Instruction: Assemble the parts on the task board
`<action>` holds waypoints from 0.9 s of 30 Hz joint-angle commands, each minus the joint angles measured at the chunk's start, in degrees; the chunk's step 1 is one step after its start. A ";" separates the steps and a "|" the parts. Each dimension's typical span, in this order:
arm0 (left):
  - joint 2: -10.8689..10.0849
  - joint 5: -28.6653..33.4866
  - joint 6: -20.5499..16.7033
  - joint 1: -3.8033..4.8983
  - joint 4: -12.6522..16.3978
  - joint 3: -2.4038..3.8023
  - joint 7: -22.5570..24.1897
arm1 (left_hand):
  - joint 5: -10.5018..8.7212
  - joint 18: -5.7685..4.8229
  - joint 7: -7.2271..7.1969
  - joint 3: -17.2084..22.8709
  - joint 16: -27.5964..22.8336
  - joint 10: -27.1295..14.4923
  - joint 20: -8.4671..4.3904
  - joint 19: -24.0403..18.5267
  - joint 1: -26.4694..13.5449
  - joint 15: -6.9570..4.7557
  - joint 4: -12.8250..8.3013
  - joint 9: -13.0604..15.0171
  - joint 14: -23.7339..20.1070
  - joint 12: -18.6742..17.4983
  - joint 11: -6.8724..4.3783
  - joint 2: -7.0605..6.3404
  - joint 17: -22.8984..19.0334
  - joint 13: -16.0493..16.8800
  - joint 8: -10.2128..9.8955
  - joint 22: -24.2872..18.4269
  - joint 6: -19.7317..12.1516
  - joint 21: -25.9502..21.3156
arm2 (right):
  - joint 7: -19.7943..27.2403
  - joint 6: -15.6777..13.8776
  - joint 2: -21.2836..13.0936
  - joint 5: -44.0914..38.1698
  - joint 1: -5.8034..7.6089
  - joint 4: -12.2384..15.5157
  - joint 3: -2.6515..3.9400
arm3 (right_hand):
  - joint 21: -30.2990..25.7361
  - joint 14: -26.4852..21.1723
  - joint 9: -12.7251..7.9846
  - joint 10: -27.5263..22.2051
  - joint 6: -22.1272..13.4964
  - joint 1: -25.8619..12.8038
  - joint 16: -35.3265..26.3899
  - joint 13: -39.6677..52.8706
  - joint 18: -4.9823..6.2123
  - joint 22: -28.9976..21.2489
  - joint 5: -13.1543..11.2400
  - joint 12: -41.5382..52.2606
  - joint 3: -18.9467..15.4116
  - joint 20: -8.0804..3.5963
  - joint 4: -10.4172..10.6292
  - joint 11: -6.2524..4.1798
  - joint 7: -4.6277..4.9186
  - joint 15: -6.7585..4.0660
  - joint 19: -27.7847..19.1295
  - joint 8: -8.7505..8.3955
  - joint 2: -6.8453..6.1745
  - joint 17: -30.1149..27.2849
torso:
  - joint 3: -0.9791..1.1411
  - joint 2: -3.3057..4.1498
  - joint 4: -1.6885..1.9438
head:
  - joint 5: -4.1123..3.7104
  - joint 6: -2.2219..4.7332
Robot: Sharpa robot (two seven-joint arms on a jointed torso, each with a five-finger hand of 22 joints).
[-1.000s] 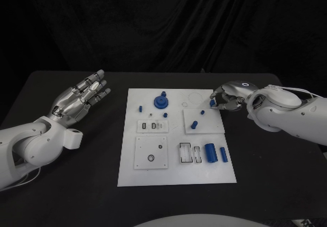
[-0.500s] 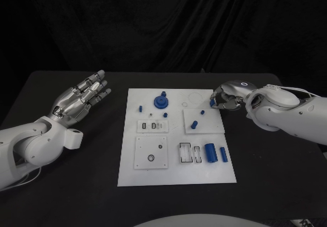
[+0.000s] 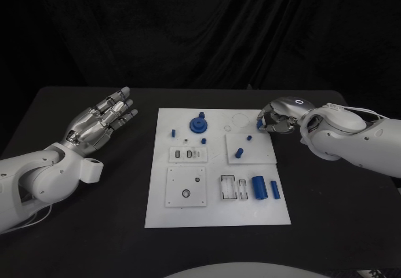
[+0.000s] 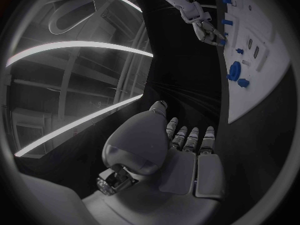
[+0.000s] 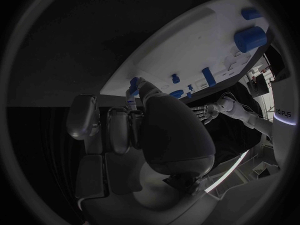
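Note:
The white task board (image 3: 217, 215) lies in the middle of the table. On it stand a blue round part (image 3: 198, 124), a few small blue pegs such as one (image 3: 238, 153), and a blue cylinder (image 3: 259, 187) beside a slimmer blue pin (image 3: 275, 189). My right hand (image 3: 276, 120) hovers at the board's far right corner, fingers curled, pinching a small blue part (image 5: 133, 84) at its fingertips. My left hand (image 3: 102, 119) floats over the table left of the board, fingers spread, holding nothing. The left wrist view shows the right hand (image 4: 209, 31) beyond the blue round part (image 4: 234, 71).
White inset plates with slots and holes (image 3: 185, 186) sit on the board's near half. Bare black table (image 3: 100, 231) surrounds the board on all sides, with a black curtain behind.
My right hand has drifted slightly toward the far edge of the board with the small blue part. The left hand has stayed still.

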 commanded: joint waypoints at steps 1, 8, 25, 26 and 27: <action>-0.03 0.27 0.80 -0.10 0.04 0.06 8.54 | 0.21 0.22 0.39 0.12 -0.21 0.06 0.47 -0.04 0.54 0.36 -0.36 0.08 -0.13 0.06 0.28 0.01 -0.06 0.04 0.30 -0.08 0.01 -0.20 | 0.76 -7.22 -0.37 -0.15 -0.08 1.15 0.06 | 0.34 3.08 0.80 0.77 0.62 0.46 0.25 10.51 0.89 8.81 0.55 0.48 -0.04 -0.14 -0.39 0.04 -0.01 0.13 0.63 0.60 0.44 8.70 | 0.03 0.02 -0.07 | 0.11 0.09; 0.03 0.27 0.69 -0.16 -0.12 0.06 8.54 | 0.21 0.22 0.39 0.12 -0.21 0.06 0.47 -0.04 0.54 0.36 -0.36 0.08 -0.13 0.06 0.28 0.01 -0.06 0.04 0.30 -0.08 0.01 -0.20 | 0.82 -9.97 -0.95 -0.15 2.13 5.34 0.09 | 1.34 3.48 2.27 1.49 1.98 0.96 0.92 10.97 0.69 9.24 1.46 1.06 -0.20 -0.25 -0.96 -0.03 0.02 0.02 1.34 1.60 0.42 9.25 | 0.01 0.02 0.07 | 0.09 0.01; 0.69 0.27 0.56 -0.24 -0.22 0.06 8.27 | 0.24 0.21 0.34 0.28 -0.21 0.10 0.55 -0.04 0.58 0.45 -0.51 0.08 -0.13 0.09 0.32 0.00 -0.06 0.06 0.29 -0.08 0.04 -0.20 | -1.24 -5.60 5.08 -5.75 0.85 15.36 0.07 | 2.14 3.89 3.20 2.46 2.14 0.36 1.78 11.67 0.52 9.58 0.83 1.89 -0.93 -0.27 -1.00 0.02 0.12 0.02 1.90 1.72 -0.20 9.96 | -0.06 0.04 0.14 | 1.25 -0.62; 0.69 0.27 0.54 -0.24 -0.19 0.06 8.24 | 0.24 0.21 0.34 0.28 -0.21 0.10 0.55 -0.04 0.58 0.45 -0.51 0.08 -0.13 0.09 0.32 0.00 -0.06 0.06 0.29 -0.08 0.04 -0.20 | -1.43 -5.39 5.64 -5.88 0.62 15.21 0.07 | 2.20 3.92 3.24 2.53 2.15 0.30 1.85 11.72 0.50 9.60 0.84 1.95 -0.97 -0.28 -0.98 0.03 0.16 0.02 1.94 1.72 -0.23 10.02 | -0.06 0.05 0.16 | 1.26 -0.64; 0.69 0.27 0.52 -0.24 -0.17 0.06 8.21 | 0.24 0.21 0.34 0.28 -0.21 0.10 0.55 -0.04 0.58 0.45 -0.51 0.08 -0.13 0.09 0.32 0.00 -0.06 0.06 0.29 -0.08 0.04 -0.20 | -1.61 -5.18 6.19 -5.99 0.42 15.08 0.07 | 2.24 3.92 3.28 2.53 2.13 0.23 1.84 11.72 0.49 9.62 0.86 1.95 -1.02 -0.28 -0.96 0.06 0.22 0.03 1.96 1.71 -0.28 10.01 | -0.04 0.06 0.20 | 1.34 -0.69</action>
